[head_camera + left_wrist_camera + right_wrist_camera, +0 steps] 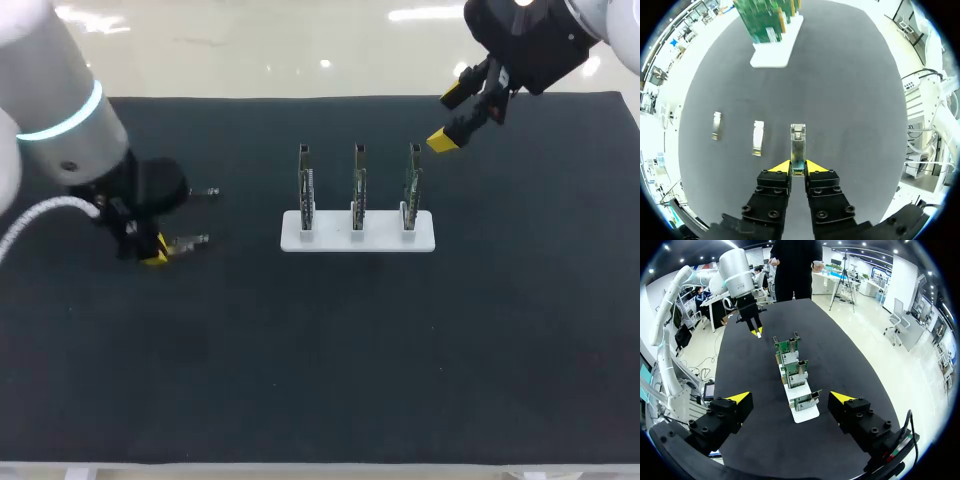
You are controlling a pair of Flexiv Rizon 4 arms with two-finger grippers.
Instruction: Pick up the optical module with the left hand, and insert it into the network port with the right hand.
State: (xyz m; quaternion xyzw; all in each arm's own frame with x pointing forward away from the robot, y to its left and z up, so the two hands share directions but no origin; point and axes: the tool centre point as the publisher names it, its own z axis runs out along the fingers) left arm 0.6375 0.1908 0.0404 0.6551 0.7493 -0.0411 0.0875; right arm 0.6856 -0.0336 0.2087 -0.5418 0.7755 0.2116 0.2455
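An optical module [798, 142], a slim silver bar, is held above the black mat. My left gripper [798, 169] is shut on its near end, a yellow tip against each side. From above, the same module [190, 241] sticks out rightward from my left gripper [155, 252] at the mat's left. Three green network boards [357, 190] stand upright in a white base [357, 238] at mid-table; they show as boards [796, 375] ahead of my right gripper [790, 398]. That right gripper [455, 115] hangs open and empty, above and behind the rightmost board.
Two spare modules [758, 137] [716, 125] lie beside the held one, on the side away from the table's front. One spare module [205, 192] shows from above, just past my left wrist. The white base [771, 52] stands ahead of the left gripper.
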